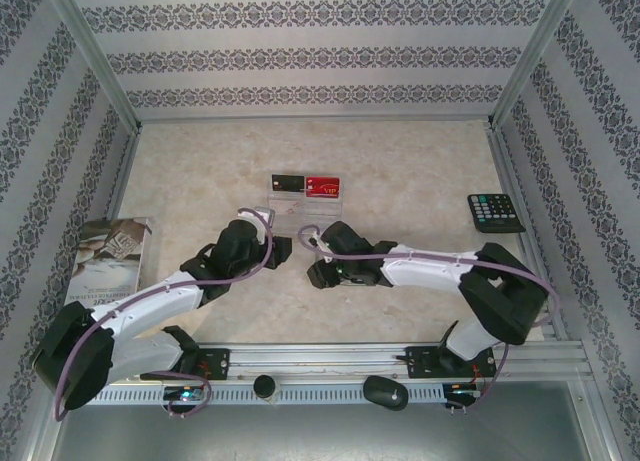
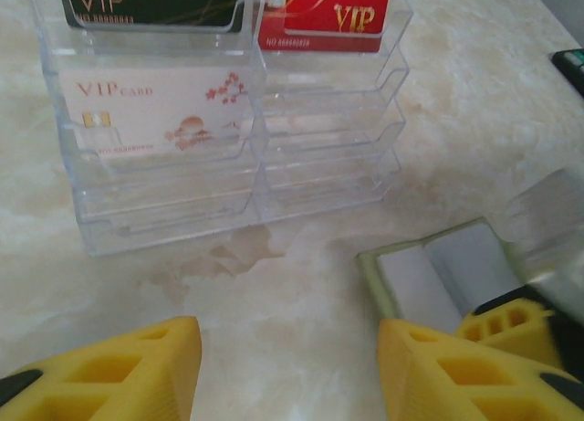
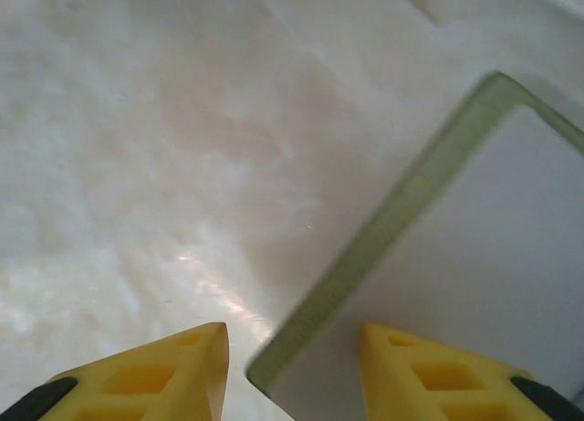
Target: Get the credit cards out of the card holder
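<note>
The holder (image 2: 429,275) lies open on the surface (image 1: 420,171), pale grey inside with an olive-green rim, just right of the left gripper (image 2: 287,337) and in front of a clear rack (image 2: 319,179). The left gripper's 2 yellow fingers are spread wide with only bare surface between them, and it hovers near the rack's front.

The right gripper (image 3: 294,343) is also spread. One finger sits over the holder's grey inside, the other is over the surface, and the holder's green corner lies between them. Whether either finger presses on the holder cannot be told. From the left wrist, one of the right gripper's fingers (image 2: 506,325) shows at the holder's near right edge. Beside it is a see-through piece (image 2: 557,211), too blurred to tell what it is.

3 cards stand in the rack: a black card (image 2: 155,1) top left, a red card (image 2: 333,15) with gold lettering top right, and a white card (image 2: 155,115) with pink print one tier below the black one.

From above, the 2 grippers face each other just in front of the rack, close together. A calculator (image 1: 495,212) lies well off to the right and a booklet (image 1: 110,253) at the left edge.
</note>
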Controlling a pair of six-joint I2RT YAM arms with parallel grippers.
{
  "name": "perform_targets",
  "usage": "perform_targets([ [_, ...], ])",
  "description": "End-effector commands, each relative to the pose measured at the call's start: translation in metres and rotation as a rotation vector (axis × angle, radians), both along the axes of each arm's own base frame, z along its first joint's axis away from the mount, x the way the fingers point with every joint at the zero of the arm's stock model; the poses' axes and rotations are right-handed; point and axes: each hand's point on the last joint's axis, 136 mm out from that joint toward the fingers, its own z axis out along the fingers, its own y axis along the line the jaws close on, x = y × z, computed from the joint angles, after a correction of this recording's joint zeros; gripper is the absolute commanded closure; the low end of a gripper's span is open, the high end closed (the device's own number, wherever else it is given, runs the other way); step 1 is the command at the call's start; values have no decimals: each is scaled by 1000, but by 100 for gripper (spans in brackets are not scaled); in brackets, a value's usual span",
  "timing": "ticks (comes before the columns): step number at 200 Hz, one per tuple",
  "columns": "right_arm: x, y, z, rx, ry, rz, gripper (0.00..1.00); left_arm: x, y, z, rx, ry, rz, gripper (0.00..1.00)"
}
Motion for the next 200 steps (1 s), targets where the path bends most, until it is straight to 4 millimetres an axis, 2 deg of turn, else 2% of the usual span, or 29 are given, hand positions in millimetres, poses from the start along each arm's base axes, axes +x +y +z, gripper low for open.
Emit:
perform_targets([
  [1, 18, -9, 43, 89, -91, -84, 58, 2, -8, 4, -41, -9, 1, 48],
  [28, 40, -62, 54, 163, -56, -311, 57, 3, 2, 15, -24, -53, 37, 46],
  [57, 44, -120, 32, 126, 25, -506, 57, 2, 9, 19, -5, -71, 55, 44],
  [80, 40, -146, 16, 133, 92, -586, 57, 1, 21, 16, 25, -69, 103, 43],
  [100, 32, -153, 4, 126, 133, -602, 56, 0, 31, 21, 17, -100, 147, 39],
  [128, 21, -151, -17, 111, 196, -581, 54, -3, 33, 20, 19, -99, 144, 33],
  [153, 17, -150, -33, 80, 234, -569, 53, -6, 11, 10, -28, -43, 53, 36],
  [175, 15, -136, -37, 65, 231, -518, 54, -7, -10, 3, -56, -16, -11, 40],
  [200, 20, -125, -32, 40, 187, -490, 68, -7, -22, -3, -57, 5, -37, 40],
])
